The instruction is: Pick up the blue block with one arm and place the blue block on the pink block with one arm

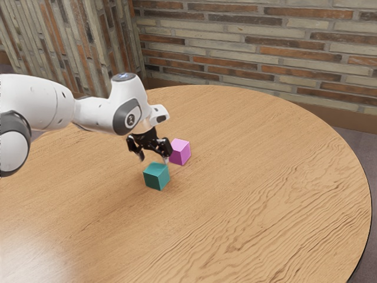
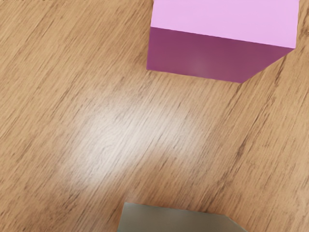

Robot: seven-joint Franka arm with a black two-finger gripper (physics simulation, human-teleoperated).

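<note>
The blue block (image 1: 156, 175), teal in colour, rests on the wooden table (image 1: 253, 194) near its middle. Just beyond it, toward the exterior view's right, sits the pink block (image 1: 179, 151), a small gap apart. My gripper (image 1: 154, 157) hangs directly over the blue block with its fingers spread and pointing down, their tips just above the block's top; nothing is between them. In the wrist view the blue block does not show, and the pink block (image 2: 222, 34) lies further out across bare wood.
The round table's edge (image 1: 356, 177) curves away at the exterior view's right. A brick wall (image 1: 253, 41) stands behind the table. My white arm (image 1: 59, 112) reaches in from the exterior view's left.
</note>
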